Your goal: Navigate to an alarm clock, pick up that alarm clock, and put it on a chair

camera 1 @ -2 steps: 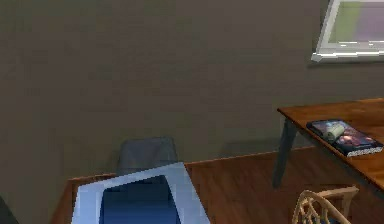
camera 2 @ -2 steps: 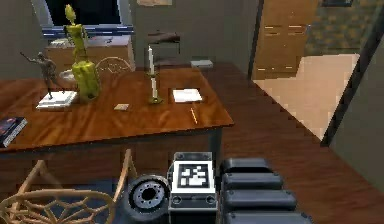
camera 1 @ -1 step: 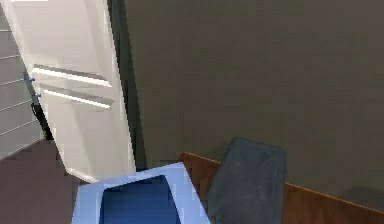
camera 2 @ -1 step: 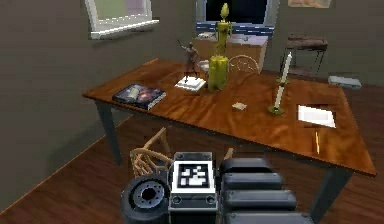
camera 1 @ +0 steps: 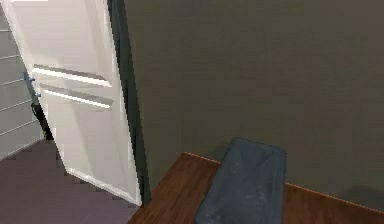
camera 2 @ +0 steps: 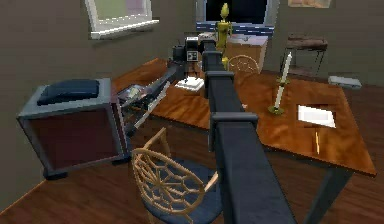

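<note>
Pick-up stage: arm [camera 2: 235,140] out over the counter [camera 2: 300,135], fingers [camera 2: 150,95] amid clutter, their set and any hold impossible to tell, and the dark box [camera 2: 190,47] at the arm's end is its own wrist, not the clock, so next look for the clock.

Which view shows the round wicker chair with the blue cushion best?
The arm side view: the round wicker chair stands at the bottom edge, beside the brown wooden table. The forward view faces a white panelled door and grey wall.
</note>
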Motion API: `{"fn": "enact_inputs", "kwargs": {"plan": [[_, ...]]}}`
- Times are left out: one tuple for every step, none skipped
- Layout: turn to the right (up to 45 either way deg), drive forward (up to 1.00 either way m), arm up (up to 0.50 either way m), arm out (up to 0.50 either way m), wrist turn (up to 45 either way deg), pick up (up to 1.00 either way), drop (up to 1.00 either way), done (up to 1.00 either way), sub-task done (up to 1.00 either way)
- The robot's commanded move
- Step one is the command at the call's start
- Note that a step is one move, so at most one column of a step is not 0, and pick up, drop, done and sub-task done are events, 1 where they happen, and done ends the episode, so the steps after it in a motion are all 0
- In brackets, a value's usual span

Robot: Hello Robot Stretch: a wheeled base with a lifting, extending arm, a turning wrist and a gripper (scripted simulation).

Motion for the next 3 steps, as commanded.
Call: {"fn": "enact_inputs", "kwargs": {"plan": [[0.0,0.0,0.0,0.0,45.0,0.0,0.0,0.0,0.0],[0.0,0.0,0.0,0.0,45.0,0.0,0.0,0.0,0.0],[0.0,0.0,0.0,0.0,36.0,0.0,0.0,0.0,0.0]]}}
